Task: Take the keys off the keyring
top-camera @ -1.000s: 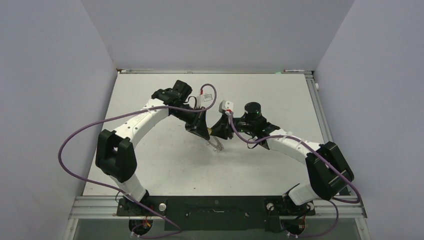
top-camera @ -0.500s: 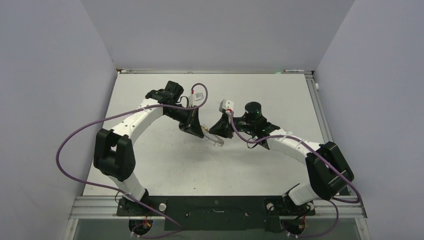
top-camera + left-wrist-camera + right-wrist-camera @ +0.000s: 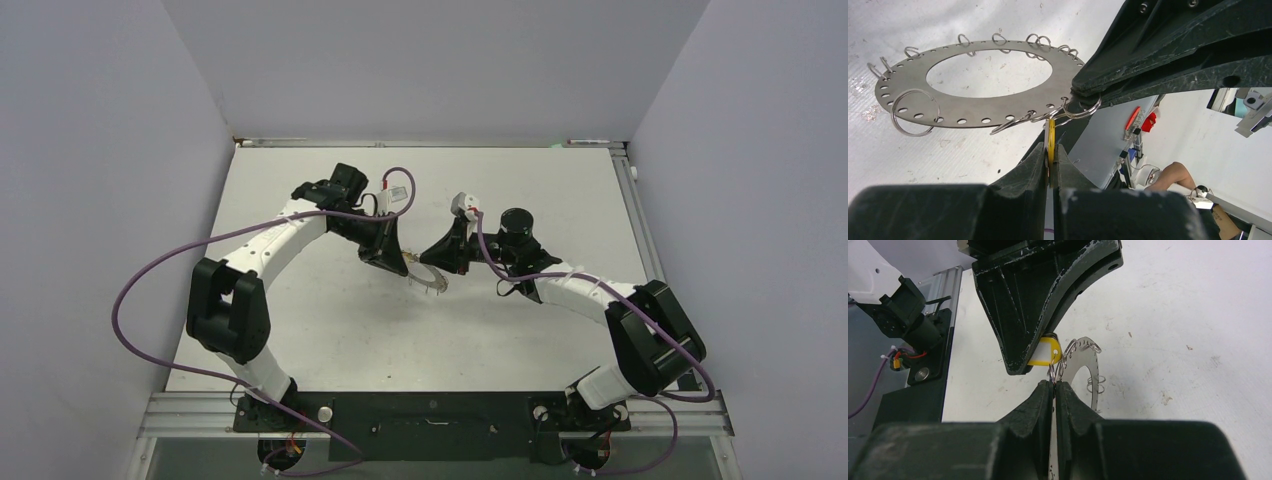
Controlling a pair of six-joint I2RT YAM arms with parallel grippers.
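The keyring is a flat grey metal ring with holes and small wire loops round its edge, held tilted well above the table. My left gripper is shut on the key, a small flat yellow piece hanging from a wire loop on the ring's near edge. My right gripper is shut on the keyring's edge, right beside that loop. In the right wrist view the key shows under the left gripper's fingers. In the top view both grippers meet at the keyring.
The white table is scuffed and marked. Purple cables loop from both arms. Grey walls stand on three sides, and a metal rail runs along the far edge.
My left arm has drawn back to the left with the key. My right wrist has shifted right and turned. The keyring sits slightly farther back between the two grippers.
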